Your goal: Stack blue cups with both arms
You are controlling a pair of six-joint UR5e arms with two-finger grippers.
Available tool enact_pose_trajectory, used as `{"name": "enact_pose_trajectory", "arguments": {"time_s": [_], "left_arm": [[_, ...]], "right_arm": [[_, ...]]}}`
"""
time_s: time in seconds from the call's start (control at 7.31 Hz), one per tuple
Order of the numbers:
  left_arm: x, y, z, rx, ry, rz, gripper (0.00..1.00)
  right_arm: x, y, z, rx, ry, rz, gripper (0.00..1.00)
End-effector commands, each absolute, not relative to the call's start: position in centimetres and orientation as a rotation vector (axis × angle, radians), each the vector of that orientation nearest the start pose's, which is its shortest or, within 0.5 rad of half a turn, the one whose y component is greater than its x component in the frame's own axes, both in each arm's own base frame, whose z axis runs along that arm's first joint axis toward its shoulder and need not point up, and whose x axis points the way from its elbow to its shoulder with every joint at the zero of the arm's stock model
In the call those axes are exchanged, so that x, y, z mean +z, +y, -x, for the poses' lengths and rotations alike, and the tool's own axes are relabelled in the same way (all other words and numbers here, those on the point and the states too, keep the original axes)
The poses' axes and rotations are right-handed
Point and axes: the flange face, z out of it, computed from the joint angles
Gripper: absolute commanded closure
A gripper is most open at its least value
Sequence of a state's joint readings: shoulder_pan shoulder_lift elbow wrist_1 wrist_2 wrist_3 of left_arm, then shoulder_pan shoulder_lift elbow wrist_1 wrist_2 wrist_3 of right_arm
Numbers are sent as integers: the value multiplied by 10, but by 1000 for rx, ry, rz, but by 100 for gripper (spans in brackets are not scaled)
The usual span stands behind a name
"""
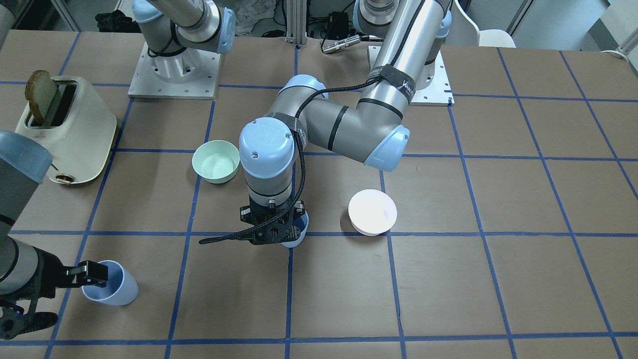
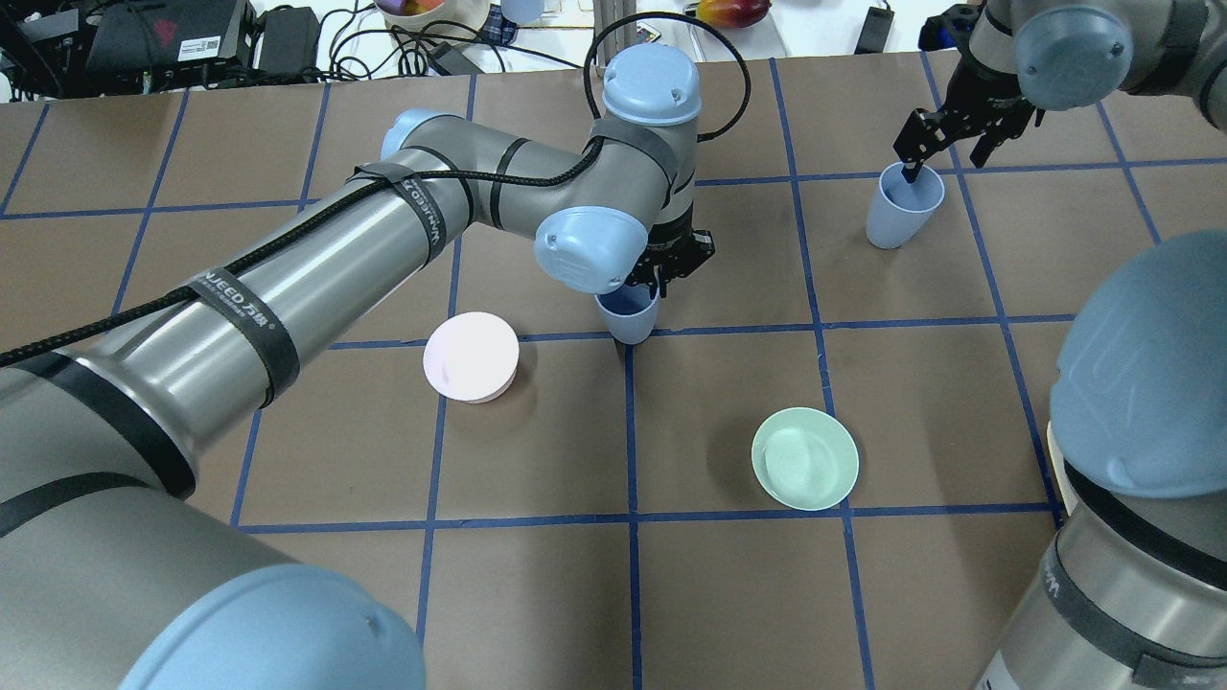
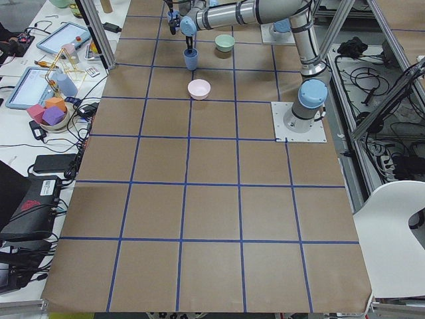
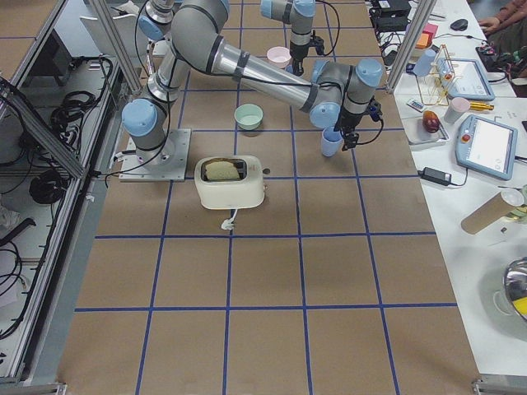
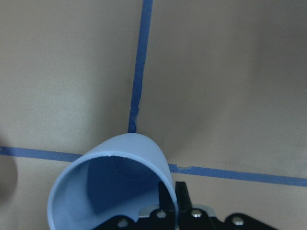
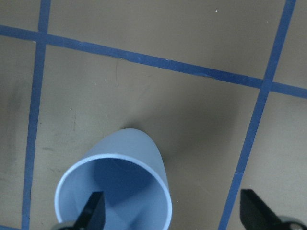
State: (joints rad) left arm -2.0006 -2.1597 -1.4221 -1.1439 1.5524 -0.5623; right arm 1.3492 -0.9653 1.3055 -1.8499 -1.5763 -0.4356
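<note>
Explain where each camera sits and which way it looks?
Front-facing: across the table, facing the robot; left arm, right arm.
Overhead: behind its shoulders, looking forward-down; both arms.
Exterior left: table's left end, looking along it; arms distant.
Exterior right: opposite end; both arms, toaster.
Left wrist: down at a blue cup; fingers.
Right wrist: into the other blue cup; fingertips.
Shared: front-facing and overhead show the mint bowl.

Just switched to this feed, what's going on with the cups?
Each arm is working on one blue cup. The left tool looks pinched on the rim wall of the centre cup, which is upright near the pink bowl. The right tool is open, with one finger inside the far cup and the other outside. The cups are apart and not yet stacked.
</note>
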Motion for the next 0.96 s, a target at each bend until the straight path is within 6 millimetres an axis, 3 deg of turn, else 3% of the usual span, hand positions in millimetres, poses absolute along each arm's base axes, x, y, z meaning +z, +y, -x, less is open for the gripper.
{"name": "enact_pose_trajectory", "arguments": {"time_s": [0.0,0.14,0.27,0.55,0.68,0.82], "left_arm": [[241,-571,407,40,3136,210,0],[264,-577,400,-3,3155,230,0],[286,-589,380,-39,3165,281,0],[352,-610,318,-50,3192,256,0],[393,-611,276,-30,3223,228,0],[424,-600,240,-16,3218,199,3]], "right_arm": [[254,-711,25,161,3096,332,0],[245,-707,26,181,3090,329,0],[244,-707,24,183,3084,328,7],[243,-707,26,188,3092,330,77],[241,-707,26,197,3091,330,100],[242,-708,26,195,3091,330,100]]}}
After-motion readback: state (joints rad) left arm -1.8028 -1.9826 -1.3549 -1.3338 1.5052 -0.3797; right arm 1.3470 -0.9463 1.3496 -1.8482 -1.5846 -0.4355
